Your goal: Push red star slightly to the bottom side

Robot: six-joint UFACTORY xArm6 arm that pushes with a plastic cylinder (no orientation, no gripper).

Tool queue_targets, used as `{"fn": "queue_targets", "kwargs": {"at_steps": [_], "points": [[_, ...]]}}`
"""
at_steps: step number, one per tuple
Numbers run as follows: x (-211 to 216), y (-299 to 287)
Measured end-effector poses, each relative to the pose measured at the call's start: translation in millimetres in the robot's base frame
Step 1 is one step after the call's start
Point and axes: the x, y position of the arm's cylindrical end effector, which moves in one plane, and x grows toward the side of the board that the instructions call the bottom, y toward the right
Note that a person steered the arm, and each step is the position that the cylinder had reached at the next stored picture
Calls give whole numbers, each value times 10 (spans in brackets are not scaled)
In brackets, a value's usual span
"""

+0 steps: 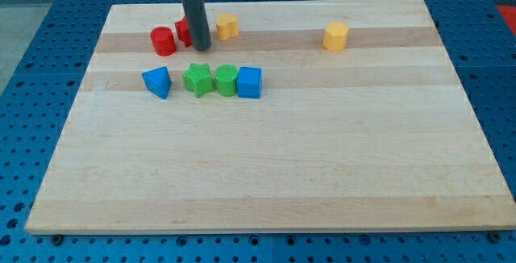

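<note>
My tip (201,48) was a bare rod end with nothing to spread or pinch. The red star (185,31) sat touching it on the view's left, mostly hidden behind the rod, only a red edge showing. A red cylinder (163,41) lay farther left of the tip.

We read no text here: no letters, numbers, labels, brands or signs stand on the worktop (274,174), and the coloured blocks show us plain faces only.
</note>
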Motion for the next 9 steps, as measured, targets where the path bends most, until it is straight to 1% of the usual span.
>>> {"fn": "queue_targets", "kwargs": {"at_steps": [1,2,3,4,5,6,7,8,9], "points": [[-91,719],[-620,1138],[-1117,920],[-1050,215],[-809,-167],[-570,-181],[-491,-181],[-512,-181],[-688,-225]]}}
